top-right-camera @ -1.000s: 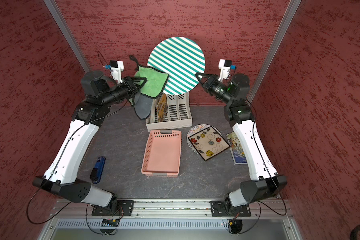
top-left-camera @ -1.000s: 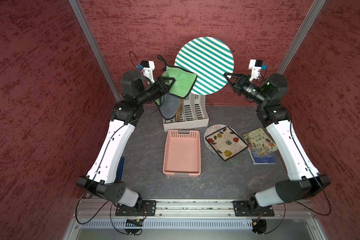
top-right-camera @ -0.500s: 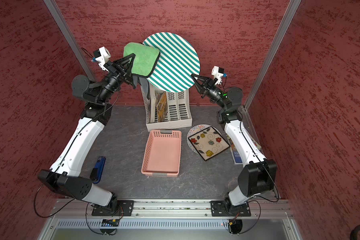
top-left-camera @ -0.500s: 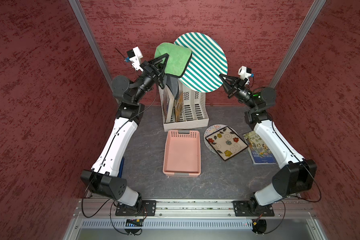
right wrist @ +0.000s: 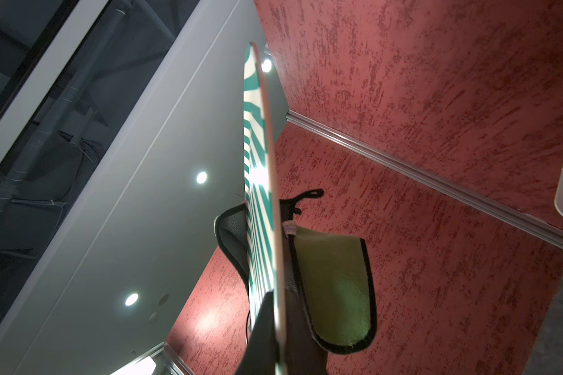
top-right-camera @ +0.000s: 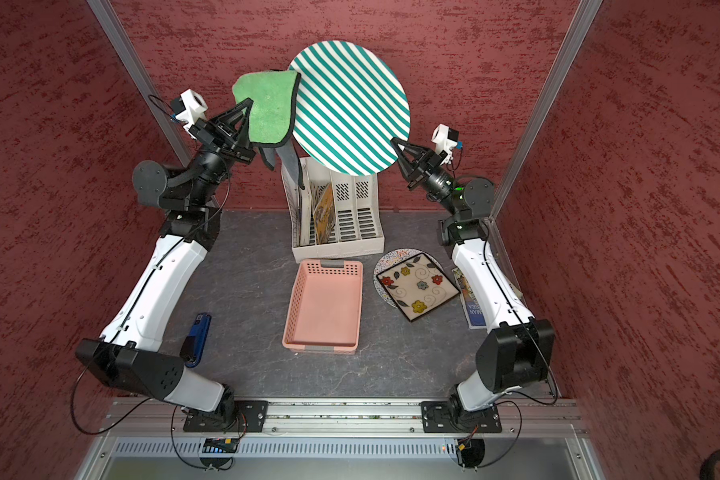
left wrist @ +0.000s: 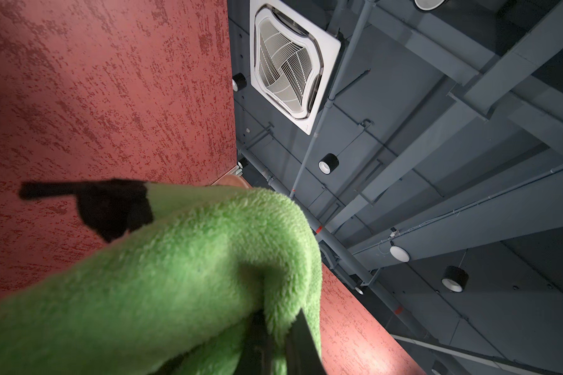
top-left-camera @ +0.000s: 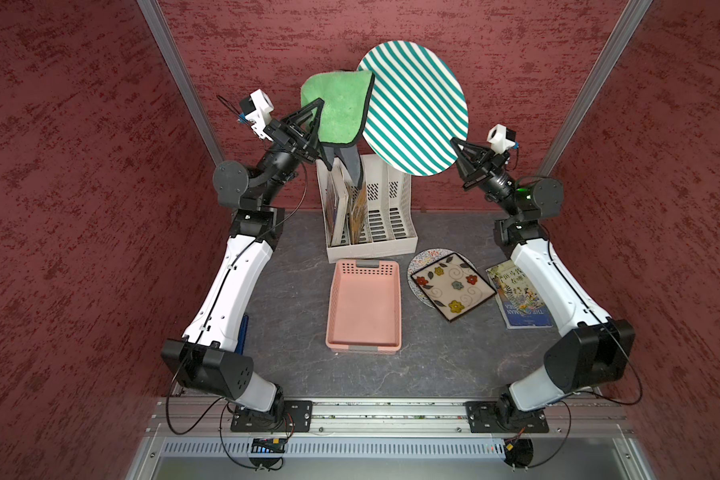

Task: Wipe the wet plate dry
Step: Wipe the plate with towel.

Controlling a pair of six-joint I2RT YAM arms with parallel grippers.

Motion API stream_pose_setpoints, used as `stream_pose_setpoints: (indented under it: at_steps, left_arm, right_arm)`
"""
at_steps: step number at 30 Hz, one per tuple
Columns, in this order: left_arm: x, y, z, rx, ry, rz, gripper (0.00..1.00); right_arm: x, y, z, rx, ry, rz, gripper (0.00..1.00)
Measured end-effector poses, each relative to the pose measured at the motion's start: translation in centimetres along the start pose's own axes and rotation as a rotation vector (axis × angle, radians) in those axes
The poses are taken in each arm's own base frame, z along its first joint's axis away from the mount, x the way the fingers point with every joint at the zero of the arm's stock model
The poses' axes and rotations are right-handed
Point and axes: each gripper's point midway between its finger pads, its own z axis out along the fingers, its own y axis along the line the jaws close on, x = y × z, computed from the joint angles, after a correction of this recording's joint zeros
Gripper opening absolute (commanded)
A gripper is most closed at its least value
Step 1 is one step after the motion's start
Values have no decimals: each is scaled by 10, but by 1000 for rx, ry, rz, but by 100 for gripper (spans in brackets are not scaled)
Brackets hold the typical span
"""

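Nearest, on worktop [top-left-camera: 296,299], R-side book [top-left-camera: 520,297] is showing "THE" plus a word ending "MAN"; rest unreadable. Further back, both arms are reaching up. R end effector [top-left-camera: 456,143] is pinching striped plate [top-left-camera: 412,108] by its lower rim, holding it aloft near back wall. L end effector [top-left-camera: 317,109] is clamping green cloth [top-left-camera: 337,110], which is overlapping plate's opp. rim. Prob. wiping step; next move is calling for sweeping cloth across face w/ steady plate grip.

Robot test cell in a lab, red textured partition walls [top-left-camera: 80,208], aluminium mounting rail [top-left-camera: 391,419], bare grey ceiling [left wrist: 468,194] with cassette air vent [left wrist: 290,65], pipes [left wrist: 330,97], spotlights [left wrist: 328,161].
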Motion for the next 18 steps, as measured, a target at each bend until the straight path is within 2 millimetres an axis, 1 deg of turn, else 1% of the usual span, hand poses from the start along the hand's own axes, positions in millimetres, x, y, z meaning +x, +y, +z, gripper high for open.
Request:
stream_pose_setpoints:
  at_steps: [2,3,6,9,11,13,16,18]
  left_arm:
    - [-3,0,0,9,-10,-21,0]
    - [-4,-1,1,18,-12,-29,0]
    - [-7,-9,9,52,-7,-36,0]
    - [-8,-22,21,103,5,-33,0]
    - [-6,-31,30,136,17,-37,0]
    - [-3,-36,38,162,27,-41,0]
    - [0,-37,50,189,32,-56,0]
    - [7,-33,59,200,42,-79,0]
  right_arm:
    - [-4,14,4,-30,-7,-22,0]
    - [-2,20,7,-44,0,-33,0]
    - [11,33,16,-74,33,-57,0]
    - [28,30,23,-71,79,-53,0]
    - [40,20,28,-43,111,-38,0]
    - [47,15,32,-27,128,-29,0]
    - [53,19,33,-37,133,-43,0]
    - [55,25,35,-49,139,-55,0]
